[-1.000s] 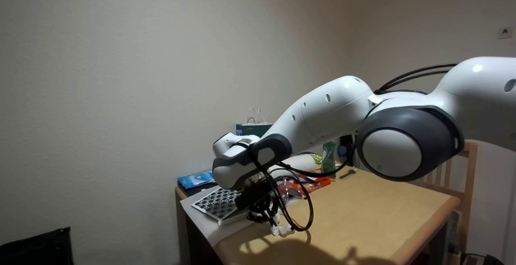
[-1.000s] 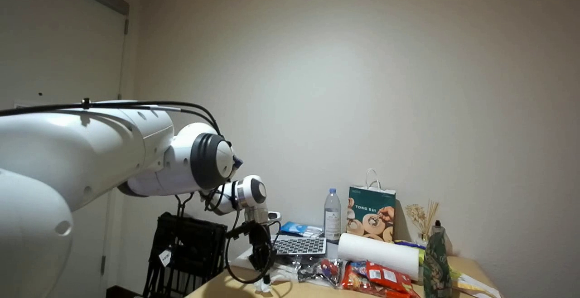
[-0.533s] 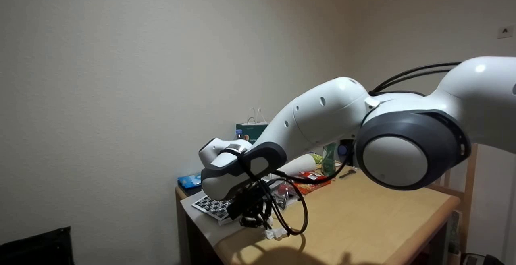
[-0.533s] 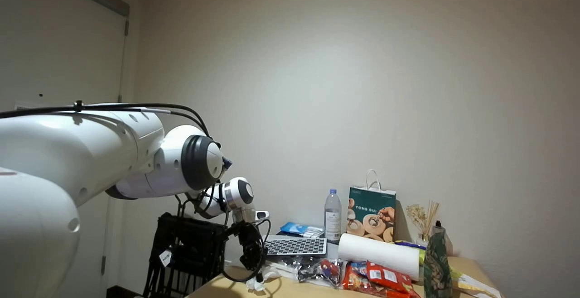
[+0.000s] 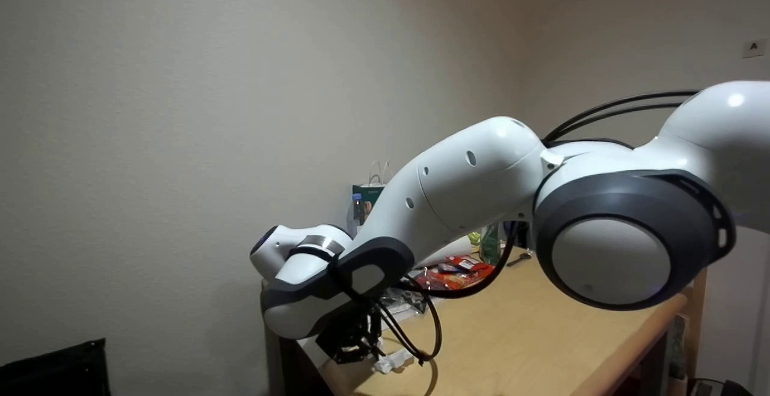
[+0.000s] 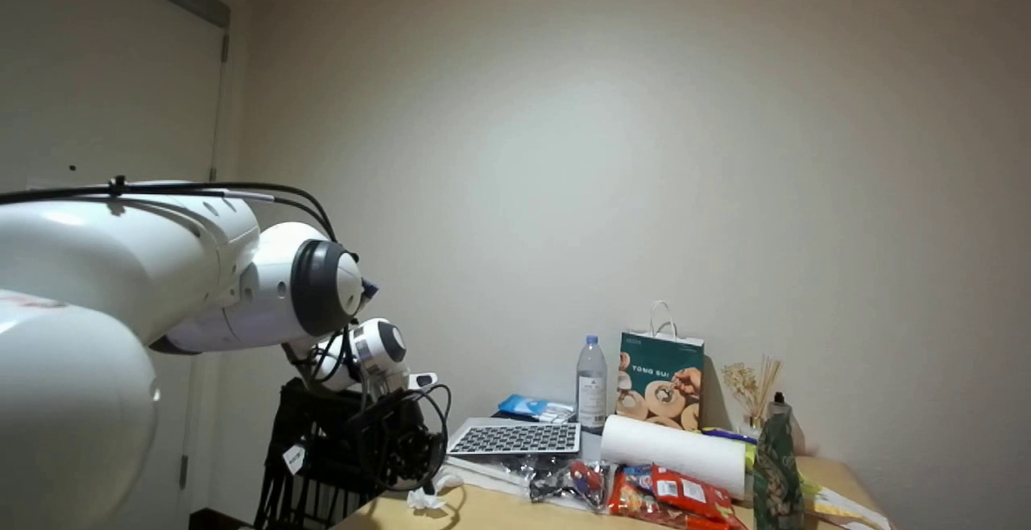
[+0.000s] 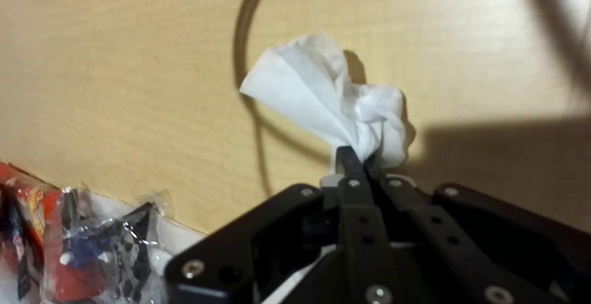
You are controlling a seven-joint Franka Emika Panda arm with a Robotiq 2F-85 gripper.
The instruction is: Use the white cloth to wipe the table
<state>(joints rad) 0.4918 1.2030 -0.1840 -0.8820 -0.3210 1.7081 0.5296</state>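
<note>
Crumpled and bunched, the white cloth (image 7: 314, 84) fans out ahead of the fingertips in the wrist view. My gripper (image 7: 362, 158) is shut on it, with the pinched part hidden between the fingers. The cloth lies low against the tan table (image 7: 138, 77) and casts a close shadow; full contact is hard to judge. In an exterior view the cloth (image 5: 394, 361) shows near the table's left corner, just below the gripper and a looping cable. A small white piece of the cloth (image 6: 427, 500) also shows on the table (image 6: 515, 515), under the dark gripper.
A checkered board (image 6: 519, 438), a paper-towel roll (image 6: 672, 453) and red snack packets (image 6: 685, 494) line the table's back. A bottle (image 6: 591, 385) and green paper bag (image 6: 660, 377) stand behind. In the wrist view, a clear plastic packet (image 7: 111, 248) lies at lower left.
The arm and gripper have moved left in both exterior views, carrying the cloth along low over the table towards its left corner. The grip has stayed shut.
</note>
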